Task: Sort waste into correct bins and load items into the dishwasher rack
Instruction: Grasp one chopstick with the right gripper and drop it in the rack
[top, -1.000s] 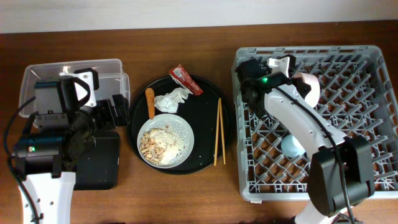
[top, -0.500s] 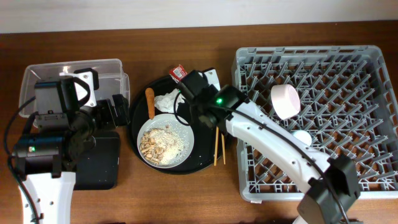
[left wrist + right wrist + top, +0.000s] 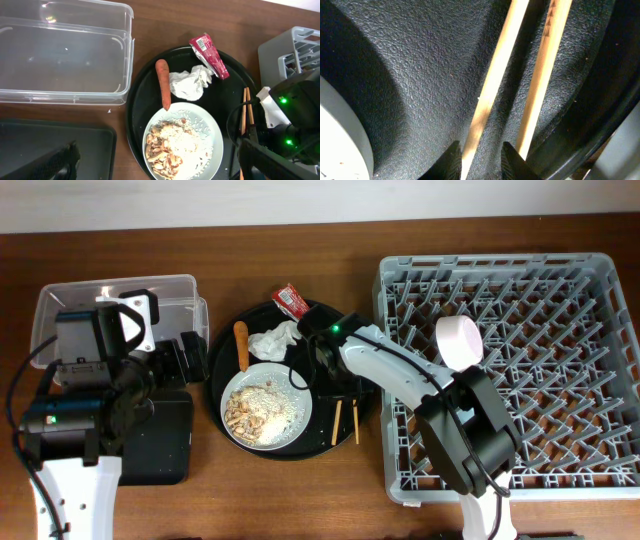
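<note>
right claw (image 3: 481,159) is down on the round black tray (image 3: 395,75), fingers a narrow gap apart, not clamped on anything. only one of the chopsticks (image 3: 496,75) runs between the fingers. its twin lies just outside the rack-side finger, near the first stick but splayed from it, not parallel. plate (image 3: 340,150) rim sits just off the claw's other side, with food scraps (image 3: 258,408) on it. dishwasher rack (image 3: 520,262) is beyond the outer stick, and a white bowl (image 3: 458,340) sits in it.

risks, my read:
- closing here likely grabs one stick and leaves the other, so a second trip.
- the rack-side finger could land on or shove the outer stick and roll it against the tray lip.
- thin smooth wood on a textured tray, so the pinched stick may pivot or slide out on the lift.
- a sideways correction could bump the plate and spill scraps.

left claw (image 3: 178,360) hangs wide apart holding nothing, well away beside the clear tub (image 3: 65,55). no conflict there.
</note>
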Tool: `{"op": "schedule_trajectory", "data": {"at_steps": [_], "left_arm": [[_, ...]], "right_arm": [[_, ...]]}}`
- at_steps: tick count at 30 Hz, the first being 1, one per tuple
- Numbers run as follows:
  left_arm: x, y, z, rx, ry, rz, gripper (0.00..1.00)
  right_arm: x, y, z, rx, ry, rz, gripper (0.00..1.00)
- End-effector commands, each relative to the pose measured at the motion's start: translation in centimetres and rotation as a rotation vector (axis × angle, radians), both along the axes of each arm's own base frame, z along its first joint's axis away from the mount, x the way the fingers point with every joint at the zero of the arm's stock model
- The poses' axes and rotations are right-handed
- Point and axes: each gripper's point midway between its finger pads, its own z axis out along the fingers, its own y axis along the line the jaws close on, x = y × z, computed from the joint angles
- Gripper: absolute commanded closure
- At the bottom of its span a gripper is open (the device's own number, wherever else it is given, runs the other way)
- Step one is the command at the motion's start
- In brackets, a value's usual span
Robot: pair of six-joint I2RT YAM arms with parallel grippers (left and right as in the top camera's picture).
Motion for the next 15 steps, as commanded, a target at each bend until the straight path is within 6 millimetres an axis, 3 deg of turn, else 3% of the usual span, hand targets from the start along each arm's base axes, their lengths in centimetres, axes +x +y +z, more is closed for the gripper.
{"op": "schedule_trajectory", "data": {"at_steps": [1,7,8,9,11,13,15], "left_arm": [[0.1,0.2,0.5,0.001,-0.014,0.014,0.0],[0.1,0.2,0.5,0.001,-0.014,0.014,0.01],[0.1,0.2,0.5,0.001,-0.014,0.014,0.01],[0.1,0.2,0.5,0.001,-0.014,0.014,0.0],[0.1,0.2,0.5,0.001,-0.014,0.014,0.01],[0.1,0.2,0.5,0.001,-0.014,0.014,0.0],[0.1,0.2,0.5,0.001,-0.014,0.014,0.0]], "right_arm": [[-0.7,-0.2,-0.5,0.01,0.033,-0.027,0.74],[-1.7,0.6,-1.6,0.051,0.081,-0.105,0.8],[-1.7,0.5,-1.7,0.049,0.084,-0.107,0.92],[-1.7,0.3,-1.5,0.047,0.085,-0.11,0.96],[-0.7,0.3,0.0,0.075,0.049,-0.093,0.96],[0.6,0.7,3.0,0.127,-0.024,-0.054,0.96],[1.5,-0.1,4.8,0.117,-0.094,-0.055,0.93]]}}
